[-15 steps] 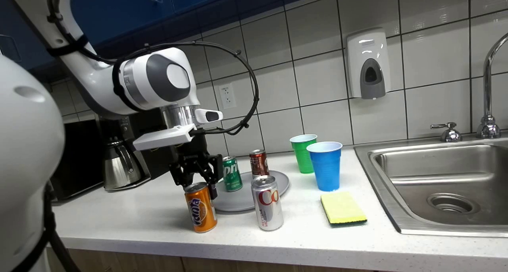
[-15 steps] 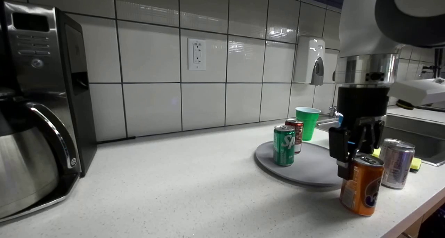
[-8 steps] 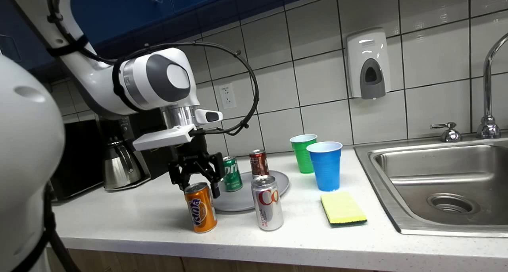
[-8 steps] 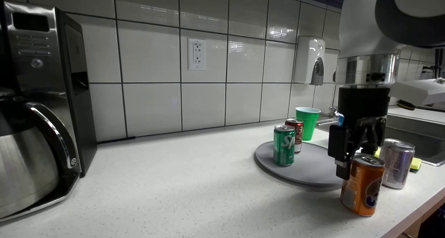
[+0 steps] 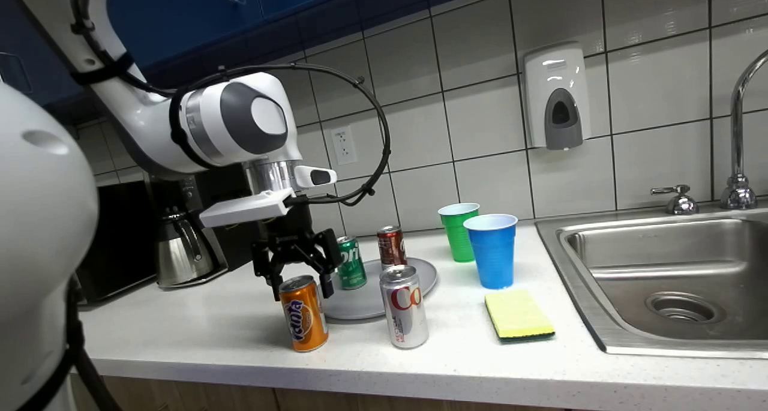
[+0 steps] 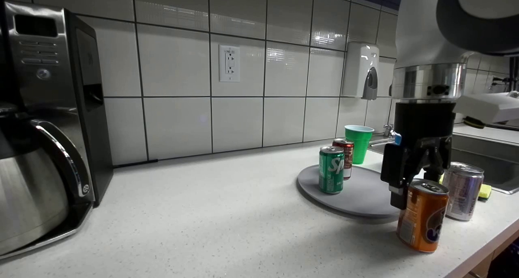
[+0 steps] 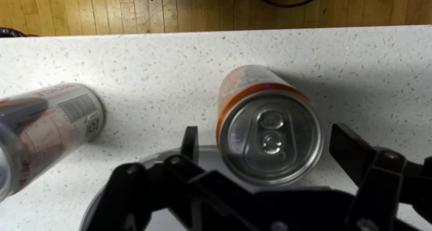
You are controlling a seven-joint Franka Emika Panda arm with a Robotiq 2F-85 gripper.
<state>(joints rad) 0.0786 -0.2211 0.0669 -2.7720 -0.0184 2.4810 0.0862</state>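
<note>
In an exterior view, a coffee pot (image 5: 183, 258) stands well left of the pincer (image 5: 302, 292), which is spread wide, gripping nothing. On the bench (image 5: 234, 327), upright at the pincer, is the orange can (image 5: 306, 321), its lid (image 7: 270, 136) between the fingers (image 7: 191, 141) in the wrist view. To the pincer's right come the green can (image 5: 352, 266) and brown can (image 5: 392, 247) on the plate (image 5: 354, 304), silver can (image 5: 404, 309), green cup (image 5: 457, 236) and blue cup (image 5: 493, 256).
</note>
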